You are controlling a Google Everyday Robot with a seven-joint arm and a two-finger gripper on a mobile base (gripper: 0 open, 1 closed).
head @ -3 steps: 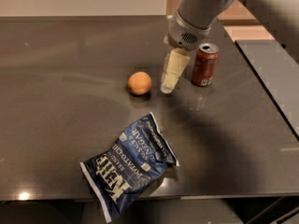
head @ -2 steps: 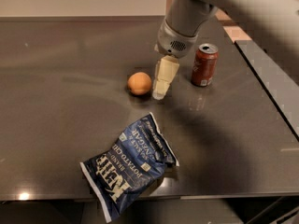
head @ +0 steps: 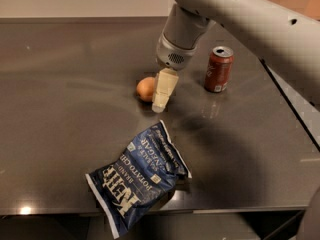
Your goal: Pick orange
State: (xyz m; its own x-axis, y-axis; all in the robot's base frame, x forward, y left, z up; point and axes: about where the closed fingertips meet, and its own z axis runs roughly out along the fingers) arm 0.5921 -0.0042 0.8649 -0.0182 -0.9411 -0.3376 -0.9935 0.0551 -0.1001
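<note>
The orange (head: 144, 88) is a small round pale-orange fruit lying on the dark table near its middle. My gripper (head: 160, 103) hangs down from the grey arm (head: 182, 31) right beside the orange, on its right. Its cream tip hangs a little above the table surface and covers the orange's right edge. Whether it touches the fruit I cannot tell.
A reddish-brown soda can (head: 218, 69) stands upright to the right of the gripper. A blue potato chip bag (head: 137, 176) lies near the front edge of the table (head: 60, 124). The table's right edge runs close to the right of the can.
The gripper has moved left and lower, away from the soda can and up against the right side of the orange. The orange, can and chip bag have not moved.
</note>
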